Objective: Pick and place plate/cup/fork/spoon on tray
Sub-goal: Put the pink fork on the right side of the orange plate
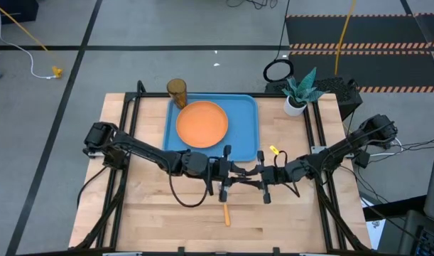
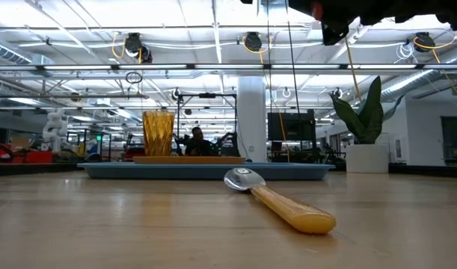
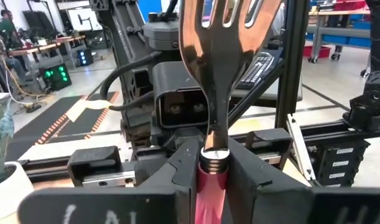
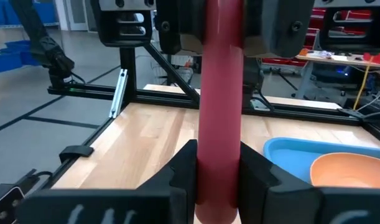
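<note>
The fork stands upright between my two grippers, silver tines point(image 3: 230, 25) up and pink handle point(image 4: 221, 81) down, above the table's middle, just near of the tray point(image 1: 248, 107). My left gripper point(image 1: 234, 173) and my right gripper point(image 1: 253, 174) face each other and are both shut on it. The orange plate point(image 1: 202, 123) lies in the light-blue tray. The amber cup point(image 1: 177, 91) stands at the tray's far left corner. The spoon point(image 1: 226, 213) lies flat on the table under the grippers, also in the low view point(image 2: 280, 202). My left gripper pinches the top of the pink handle point(image 3: 212, 186), just under the metal neck, between its two fingers. The fingers come level from the table's left and lie across the fork. The fork stands upright, clear of the table. My right gripper pinches the pink handle lower down point(image 4: 219, 155) between its two fingers, below the left gripper's fingers point(image 4: 177, 28). The fingers come level from the table's right and lie across the handle. The fork stands upright.
A potted plant point(image 1: 300, 92) stands at the table's far right. A small yellow thing point(image 1: 273, 150) lies right of the tray. Black frame rails run along the table's left and right sides. Bare wood lies on the near half around the spoon.
</note>
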Controlling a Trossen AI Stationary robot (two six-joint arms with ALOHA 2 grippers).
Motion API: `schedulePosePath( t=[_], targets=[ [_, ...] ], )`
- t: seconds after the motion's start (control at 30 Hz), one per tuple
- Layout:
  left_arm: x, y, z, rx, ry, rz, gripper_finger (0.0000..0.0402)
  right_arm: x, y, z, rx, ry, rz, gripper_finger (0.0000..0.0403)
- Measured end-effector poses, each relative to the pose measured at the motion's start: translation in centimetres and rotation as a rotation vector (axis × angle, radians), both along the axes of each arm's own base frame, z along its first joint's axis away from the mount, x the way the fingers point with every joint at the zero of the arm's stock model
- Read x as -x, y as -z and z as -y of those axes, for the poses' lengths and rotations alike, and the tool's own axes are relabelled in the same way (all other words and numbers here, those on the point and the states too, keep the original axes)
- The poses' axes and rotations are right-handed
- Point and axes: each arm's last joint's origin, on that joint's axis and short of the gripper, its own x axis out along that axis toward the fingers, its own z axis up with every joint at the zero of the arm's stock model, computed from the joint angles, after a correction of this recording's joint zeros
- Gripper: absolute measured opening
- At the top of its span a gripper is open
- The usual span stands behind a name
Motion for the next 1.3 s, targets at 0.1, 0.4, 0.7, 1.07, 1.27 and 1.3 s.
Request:
schedulePosePath(
  t=[0.1, 0.4, 0.7, 1.07, 1.27, 1.3],
  targets=[
    [0.0, 0.0, 0.0, 0.000, -0.001, 0.000, 0.0052, 0.0, 0.0, 0.0, -0.009, 0.010, -0.001, 0.0063],
    [-0.1, 0.1, -0.6, -0.004, -0.086, -0.014, 0.0052, 0.0, 0.0, 0.5, -0.030, 0.196, 0.001, 0.0145],
    [-0.5, 0.5, -3.2, 0.005, -0.307, -0.046, 0.0052, 0.5, 0.3, 0.7, 0.063, 0.474, -0.017, 0.0188],
    [-0.5, 1.5, -5.5, 0.120, -0.462, -0.130, 0.0052, 0.9, 0.7, 0.7, 0.125, 0.605, -0.046, 0.0183],
    [-0.4, 1.5, -5.9, 0.166, -0.577, -0.108, 0.0052, 1.1, 0.6, 0.8, 0.078, 0.684, -0.027, 0.0183],
    [-0.4, 1.5, -6.0, 0.175, -0.593, -0.104, 0.0052, 1.1, 0.6, 0.8, 0.069, 0.689, -0.023, 0.0183]
  ],
)
